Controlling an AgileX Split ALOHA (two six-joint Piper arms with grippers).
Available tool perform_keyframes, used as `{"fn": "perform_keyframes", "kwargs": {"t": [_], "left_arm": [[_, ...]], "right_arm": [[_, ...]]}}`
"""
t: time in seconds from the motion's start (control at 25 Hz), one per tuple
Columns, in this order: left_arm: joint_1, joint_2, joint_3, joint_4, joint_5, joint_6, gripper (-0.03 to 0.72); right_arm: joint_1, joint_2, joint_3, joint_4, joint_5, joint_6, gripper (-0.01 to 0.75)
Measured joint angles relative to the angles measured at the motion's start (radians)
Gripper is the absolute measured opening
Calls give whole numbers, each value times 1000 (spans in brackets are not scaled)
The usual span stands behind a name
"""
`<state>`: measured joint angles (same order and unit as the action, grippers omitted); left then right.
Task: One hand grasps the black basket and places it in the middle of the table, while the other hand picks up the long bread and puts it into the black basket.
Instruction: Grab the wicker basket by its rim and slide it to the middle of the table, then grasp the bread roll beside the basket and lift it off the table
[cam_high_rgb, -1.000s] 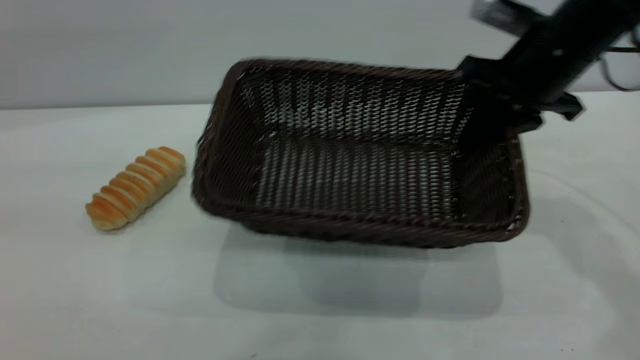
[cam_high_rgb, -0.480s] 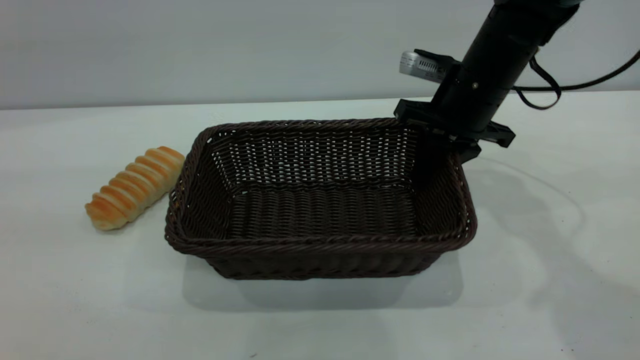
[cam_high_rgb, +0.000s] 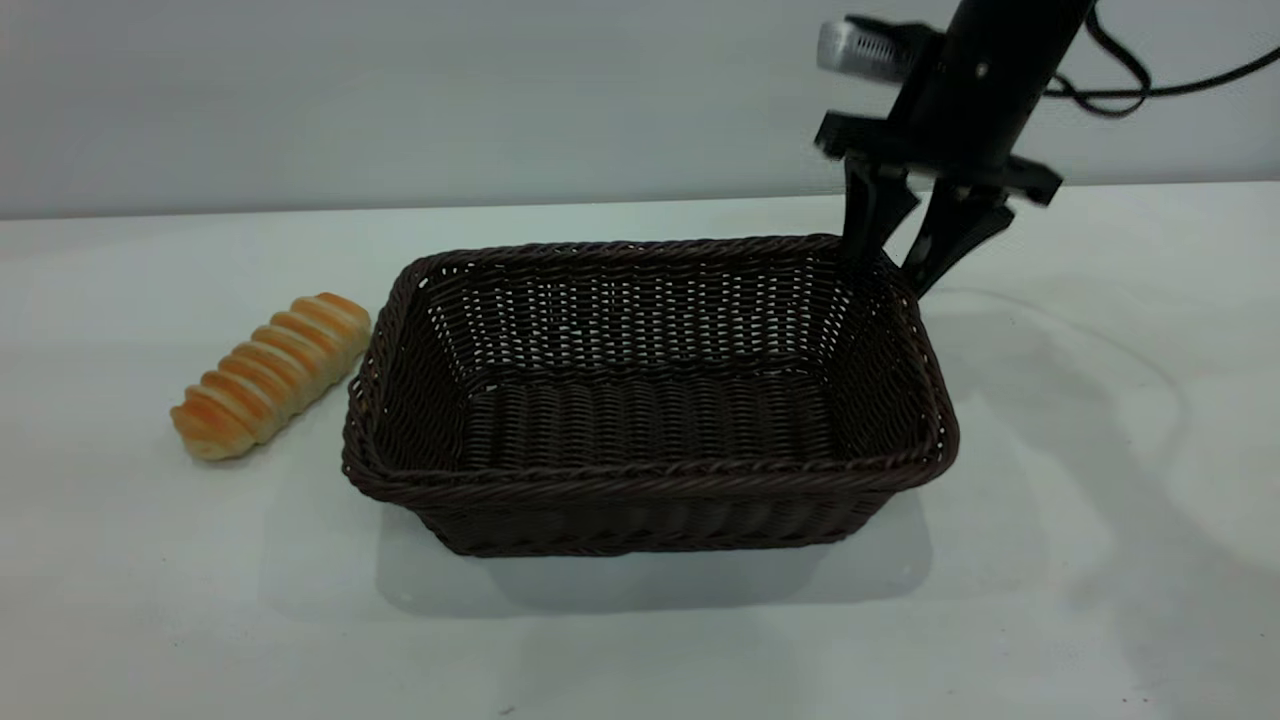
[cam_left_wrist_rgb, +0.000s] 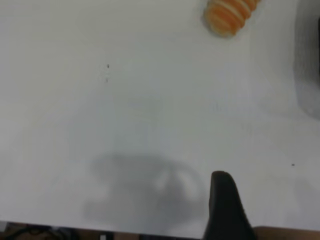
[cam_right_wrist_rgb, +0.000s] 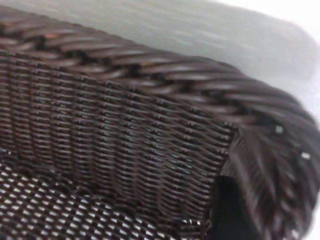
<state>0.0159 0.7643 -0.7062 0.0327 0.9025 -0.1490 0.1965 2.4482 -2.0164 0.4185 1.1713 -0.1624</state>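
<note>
The black basket (cam_high_rgb: 640, 480) stands flat on the white table (cam_high_rgb: 640, 640), near its middle. The long bread (cam_high_rgb: 270, 375) lies on the table just left of the basket, apart from it. My right gripper (cam_high_rgb: 890, 268) hangs open just above the basket's back right corner, one finger to each side of the rim, holding nothing. The right wrist view shows the braided rim (cam_right_wrist_rgb: 150, 65) and one dark finger (cam_right_wrist_rgb: 227, 210) inside the wall. My left gripper is out of the exterior view; its wrist view shows a lone finger (cam_left_wrist_rgb: 224, 200) over bare table, with the bread's end (cam_left_wrist_rgb: 227, 15) far off.
A black cable (cam_high_rgb: 1130, 85) trails from the right arm at the back right. A pale wall runs behind the table's far edge (cam_high_rgb: 200, 212).
The basket, held tilted in the air a second ago, has come down flat on the table. My right gripper has let go of its rim and risen a little. The bread has not moved.
</note>
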Motion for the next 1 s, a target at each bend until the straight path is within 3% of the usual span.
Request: {"fn": "perform_keyframes", "kwargs": {"t": [0.28,0.48,0.76,1.0], "left_arm": [[0,0,0,33,1,-5,483],[0,11,0,35,-31,-14,483],[0,153,-1,35,-56,-7,483],[0,341,-9,35,-198,-3,483]], "right_arm": [[-82,-35,-114,-85,37,7,467],[-96,-152,-91,-319,46,24,467],[-96,-447,149,-385,52,33,427],[-96,-751,470,-386,55,33,401]]}}
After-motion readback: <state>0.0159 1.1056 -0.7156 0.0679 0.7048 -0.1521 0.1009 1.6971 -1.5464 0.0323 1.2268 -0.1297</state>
